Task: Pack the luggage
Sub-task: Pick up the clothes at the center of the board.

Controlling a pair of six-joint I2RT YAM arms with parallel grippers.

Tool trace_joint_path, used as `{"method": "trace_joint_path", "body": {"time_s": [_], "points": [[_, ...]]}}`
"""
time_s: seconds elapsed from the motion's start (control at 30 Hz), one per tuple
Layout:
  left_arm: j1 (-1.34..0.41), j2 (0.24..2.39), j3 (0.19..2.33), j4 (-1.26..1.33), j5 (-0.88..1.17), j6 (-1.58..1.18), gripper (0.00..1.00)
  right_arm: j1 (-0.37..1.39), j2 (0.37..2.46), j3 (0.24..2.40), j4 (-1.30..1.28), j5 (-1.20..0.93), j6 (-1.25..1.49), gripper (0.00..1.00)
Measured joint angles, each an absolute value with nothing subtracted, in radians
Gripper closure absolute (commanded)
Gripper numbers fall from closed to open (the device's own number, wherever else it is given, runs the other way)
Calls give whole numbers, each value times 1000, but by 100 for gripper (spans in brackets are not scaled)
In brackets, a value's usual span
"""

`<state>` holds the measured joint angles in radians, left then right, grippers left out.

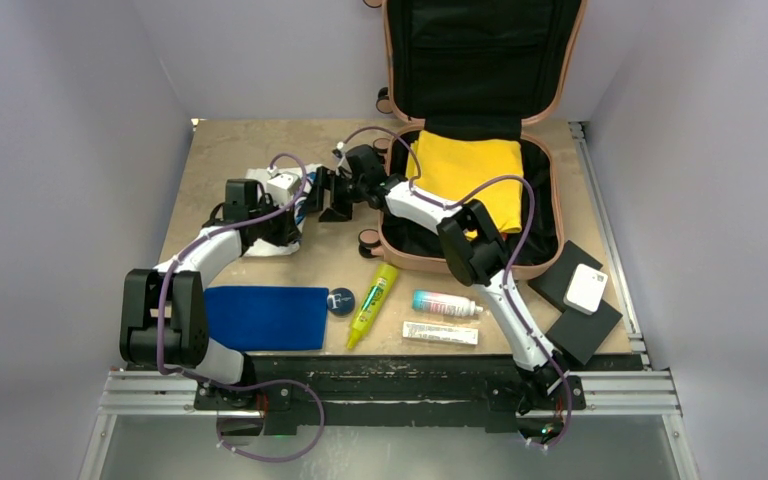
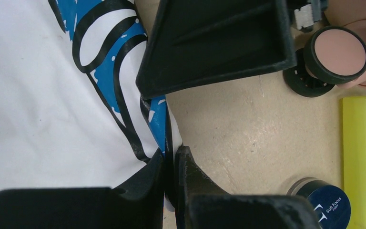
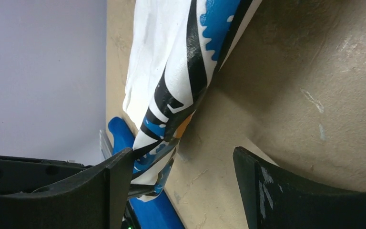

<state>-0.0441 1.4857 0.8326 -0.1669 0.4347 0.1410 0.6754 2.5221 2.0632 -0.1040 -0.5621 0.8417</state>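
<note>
The luggage, a salmon-pink suitcase, lies open at the back right with its lid up against the wall and a yellow cloth in its black lining. Left of it lies a white garment with blue and black print. My left gripper is shut on that garment's printed edge, just above the table. My right gripper stands open beside the garment, its left finger touching the cloth, with bare table between the jaws. In the top view, the right gripper faces the left gripper.
Along the front lie a folded blue cloth, a round dark-blue tin, a yellow tube, a small spray bottle and a flat white tube. Black square pads with a white block lie right. A suitcase wheel is close by.
</note>
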Motion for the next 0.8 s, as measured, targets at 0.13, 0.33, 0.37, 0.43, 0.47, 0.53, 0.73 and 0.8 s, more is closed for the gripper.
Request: {"method": "trace_joint_path", "body": {"time_s": [0.13, 0.33, 0.37, 0.43, 0.47, 0.53, 0.73, 0.8], "points": [[-44, 1486, 831, -165, 442, 141, 100, 677, 2545, 2086, -97, -570, 861, 20], [-44, 1486, 823, -164, 455, 141, 100, 678, 2548, 2102, -71, -581, 889, 20], [-44, 1486, 822, -163, 460, 141, 100, 679, 2548, 2105, -66, -583, 894, 20], [-44, 1486, 822, -163, 466, 141, 100, 679, 2549, 2111, -61, -589, 900, 20], [-44, 1487, 822, -164, 469, 141, 100, 679, 2552, 2116, -56, -591, 904, 20], [-47, 1488, 822, -163, 469, 141, 100, 679, 2562, 2129, -43, -595, 910, 20], [-109, 1507, 823, -165, 454, 141, 100, 679, 2599, 2153, -9, -598, 944, 20], [-150, 1524, 826, -163, 434, 141, 100, 679, 2608, 2159, -2, -603, 955, 20]]}}
